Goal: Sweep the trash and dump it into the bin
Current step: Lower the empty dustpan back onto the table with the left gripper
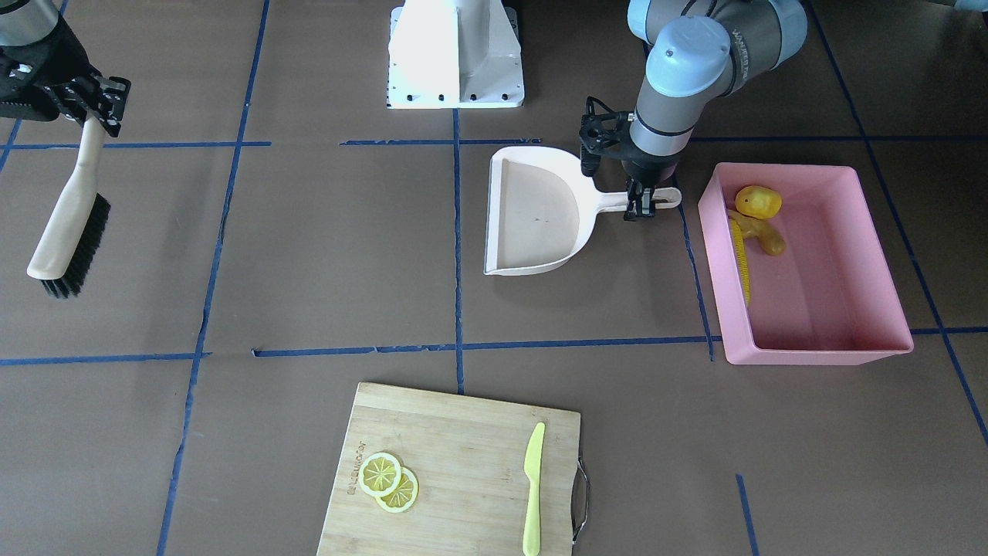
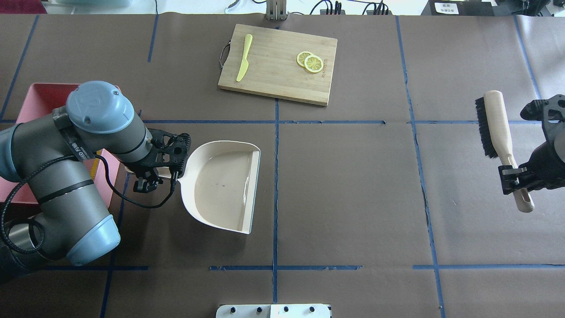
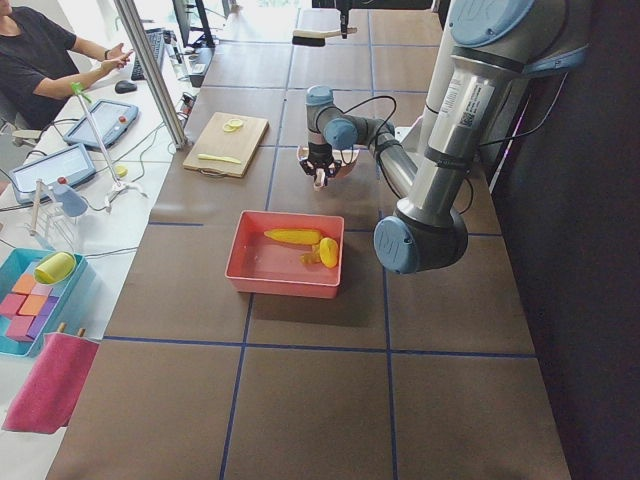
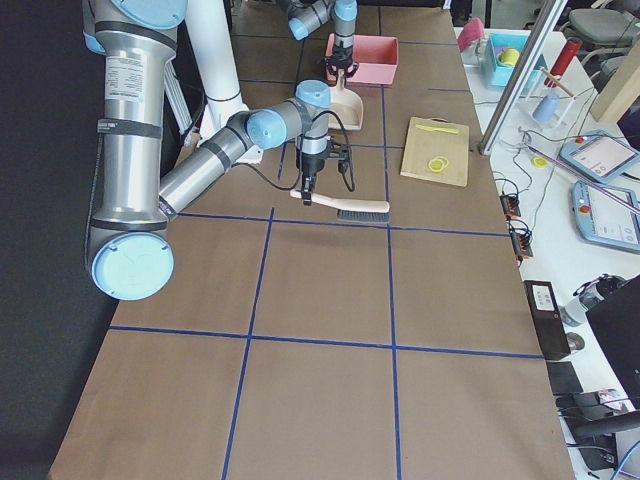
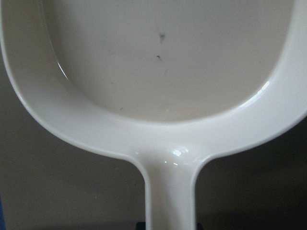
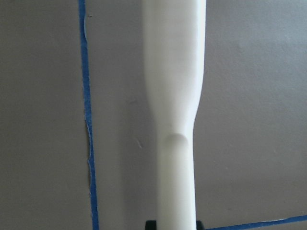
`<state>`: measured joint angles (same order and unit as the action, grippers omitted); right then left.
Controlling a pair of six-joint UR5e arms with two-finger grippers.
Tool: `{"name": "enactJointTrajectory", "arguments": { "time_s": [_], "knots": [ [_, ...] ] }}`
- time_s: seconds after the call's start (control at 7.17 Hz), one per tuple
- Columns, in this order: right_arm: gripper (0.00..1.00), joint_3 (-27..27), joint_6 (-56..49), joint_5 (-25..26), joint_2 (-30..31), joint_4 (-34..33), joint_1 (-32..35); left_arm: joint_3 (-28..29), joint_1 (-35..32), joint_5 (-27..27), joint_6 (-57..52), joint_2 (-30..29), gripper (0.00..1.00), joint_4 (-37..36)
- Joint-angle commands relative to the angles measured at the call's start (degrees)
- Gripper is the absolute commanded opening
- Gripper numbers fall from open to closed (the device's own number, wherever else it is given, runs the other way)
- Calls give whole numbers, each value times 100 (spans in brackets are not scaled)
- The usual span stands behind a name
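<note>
Brown paper table (image 1: 309,255), gridded with blue tape (image 1: 458,232). On it: pink bin (image 1: 818,355); cream dustpan (image 1: 532,216) held above the table just beside it. Wooden cutting board (image 1: 463,455) at operators' edge, white robot base (image 1: 455,54) at the opposite edge.

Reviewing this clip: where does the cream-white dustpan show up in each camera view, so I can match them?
Exterior front-facing: dustpan at centre, handle pointing right.
Overhead exterior: left of centre, handle pointing left.
Exterior left: far and small, upper middle.
Exterior right: far, top centre.
Left wrist-mounted: fills the frame.
Right wrist-mounted: not in it.
Shared landmark: the pink bin just past the handle end, in all four exterior views.
</note>
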<state>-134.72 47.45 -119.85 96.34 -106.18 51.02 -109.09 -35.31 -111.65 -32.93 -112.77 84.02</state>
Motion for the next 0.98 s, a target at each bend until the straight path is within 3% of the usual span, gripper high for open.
{"name": "enactJointTrajectory", "arguments": {
  "time_s": [0.0, 0.28, 0.56, 0.84],
  "knots": [
    [0, 33, -280, -126, 375, -8, 286, 45, 174, 310, 427, -113, 38, -8],
    [0, 182, -289, -213, 788, 603, 295, 72, 261, 407, 753, -123, 38, 1],
    [0, 700, -245, -501, 1489, 2198, 295, 80, 331, 513, 771, -123, 39, 1],
    [1, 1034, -219, -803, 1669, 2655, 295, 80, 341, 513, 771, -131, 41, 1]
  ]
}}
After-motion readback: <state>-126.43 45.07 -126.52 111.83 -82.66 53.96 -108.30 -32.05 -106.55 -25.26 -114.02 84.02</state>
